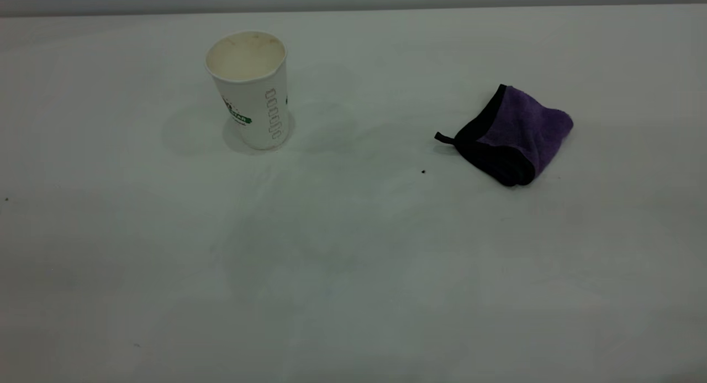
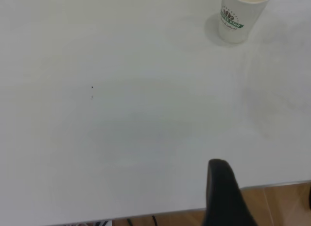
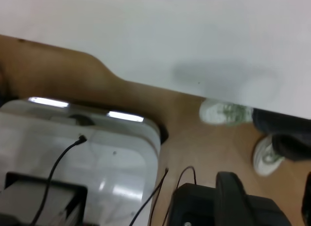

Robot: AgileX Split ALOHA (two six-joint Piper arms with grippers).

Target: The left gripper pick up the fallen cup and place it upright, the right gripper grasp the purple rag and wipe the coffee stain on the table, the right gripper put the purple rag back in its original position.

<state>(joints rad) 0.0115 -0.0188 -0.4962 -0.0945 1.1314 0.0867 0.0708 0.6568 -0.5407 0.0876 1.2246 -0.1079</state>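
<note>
Little of the robot shows: at the lower right of the left wrist frame, one matt black rounded finger (image 2: 224,194) of the left claw; at the lower right of the right wrist frame, a similar black finger (image 3: 238,199) of the right claw

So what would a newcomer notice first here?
The cup standing upright, left of centre on the table, and the purple rag crumpled off to its right, apart from it. A tiny dark speck lies between them, nearer the rag; no arm shows in the exterior view.
</note>
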